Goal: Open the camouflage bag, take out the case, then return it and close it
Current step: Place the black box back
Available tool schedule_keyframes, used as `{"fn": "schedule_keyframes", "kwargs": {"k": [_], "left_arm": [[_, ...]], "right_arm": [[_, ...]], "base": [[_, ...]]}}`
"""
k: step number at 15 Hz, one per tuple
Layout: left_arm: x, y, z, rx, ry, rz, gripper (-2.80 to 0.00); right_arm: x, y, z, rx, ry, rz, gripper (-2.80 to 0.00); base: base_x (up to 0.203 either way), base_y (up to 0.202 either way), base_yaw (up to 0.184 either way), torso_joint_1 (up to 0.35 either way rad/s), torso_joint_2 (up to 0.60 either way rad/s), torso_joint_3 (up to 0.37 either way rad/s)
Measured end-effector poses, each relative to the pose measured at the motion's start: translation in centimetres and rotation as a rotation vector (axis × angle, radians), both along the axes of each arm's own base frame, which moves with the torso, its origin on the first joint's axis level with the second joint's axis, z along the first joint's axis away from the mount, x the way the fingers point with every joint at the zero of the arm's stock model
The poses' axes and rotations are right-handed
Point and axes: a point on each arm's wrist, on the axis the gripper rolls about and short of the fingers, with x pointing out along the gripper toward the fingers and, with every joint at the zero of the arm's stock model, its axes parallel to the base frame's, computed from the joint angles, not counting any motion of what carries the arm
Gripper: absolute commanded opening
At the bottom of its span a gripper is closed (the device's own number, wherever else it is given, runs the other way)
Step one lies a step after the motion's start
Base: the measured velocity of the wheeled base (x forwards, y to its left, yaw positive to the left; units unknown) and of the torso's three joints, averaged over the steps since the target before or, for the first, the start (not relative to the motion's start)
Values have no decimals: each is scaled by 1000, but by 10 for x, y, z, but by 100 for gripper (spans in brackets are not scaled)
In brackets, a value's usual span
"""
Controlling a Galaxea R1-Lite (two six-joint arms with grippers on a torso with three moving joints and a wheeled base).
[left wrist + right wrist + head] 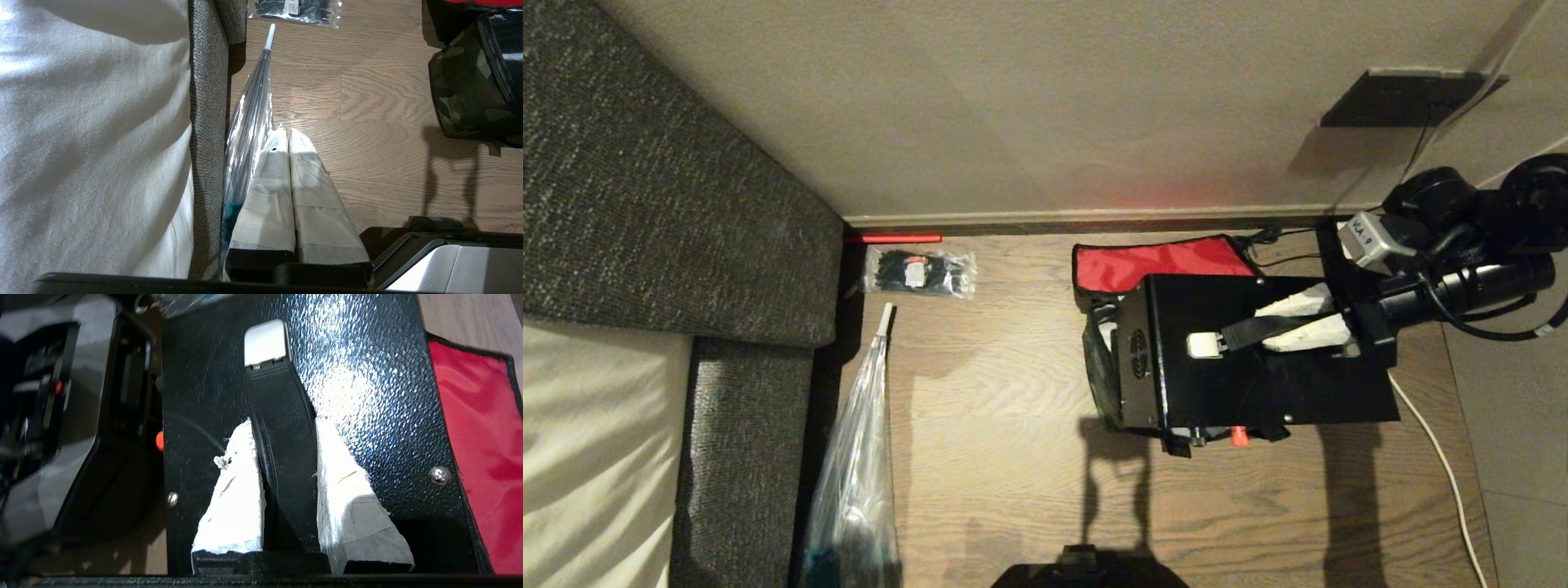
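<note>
The black case (pixel 1258 376) hangs by its black handle (pixel 282 400), and my right gripper (pixel 1264 327) is shut on that handle, white-wrapped fingers (pixel 229 506) on either side. The case hangs over the camouflage bag (pixel 1098 359) and hides most of it. Only the bag's camouflage side and its open red lid (pixel 1160 261) show behind the case. The left wrist view shows the bag's camouflage side (pixel 461 94) on the wooden floor. My left gripper (pixel 284 134) is parked low beside the sofa, shut on nothing.
A grey sofa (pixel 645 204) fills the left. A clear folded umbrella (pixel 858 457) leans along it. A packet of black ties (pixel 920 272) lies by the wall. My black right arm is next to the case, and a white cable (pixel 1437 457) runs along the right.
</note>
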Motion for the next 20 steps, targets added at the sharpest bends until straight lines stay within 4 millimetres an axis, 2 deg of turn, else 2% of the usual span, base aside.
{"fn": "schedule_keyframes", "kwargs": {"k": [13, 20], "left_arm": [[0, 0, 0, 0, 0, 0, -280], [0, 0, 0, 0, 0, 0, -280]], "right_arm": [[21, -9, -10, -14, 16, -2, -280], [10, -16, -2, -12, 11, -24, -280]], "base": [[0, 0, 0, 0, 0, 0], [0, 0, 0, 0, 0, 0]]}}
